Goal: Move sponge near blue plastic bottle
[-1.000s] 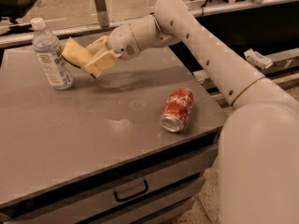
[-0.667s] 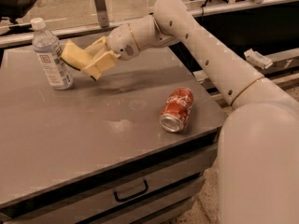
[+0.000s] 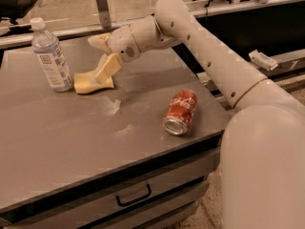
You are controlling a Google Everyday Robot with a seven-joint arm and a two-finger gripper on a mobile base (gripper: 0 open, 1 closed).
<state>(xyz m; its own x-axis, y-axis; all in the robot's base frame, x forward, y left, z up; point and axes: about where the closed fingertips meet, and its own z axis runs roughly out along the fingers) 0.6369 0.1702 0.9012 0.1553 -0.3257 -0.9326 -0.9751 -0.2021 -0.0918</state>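
A moment ago I held the sponge (image 3: 90,84) aloft; now my claw (image 3: 97,58) has spread apart above it and it lies on the table (image 3: 71,147) just beside the bottle (image 3: 50,56), so the job looks done.

Surface (image 3: 71,147) looks matt grey; blue plastic bottle (image 3: 50,57) glossy, clear; sponge (image 3: 87,84) soft, matt; smooth pincer (image 3: 97,59) hangs spread at its twelve o'clock.
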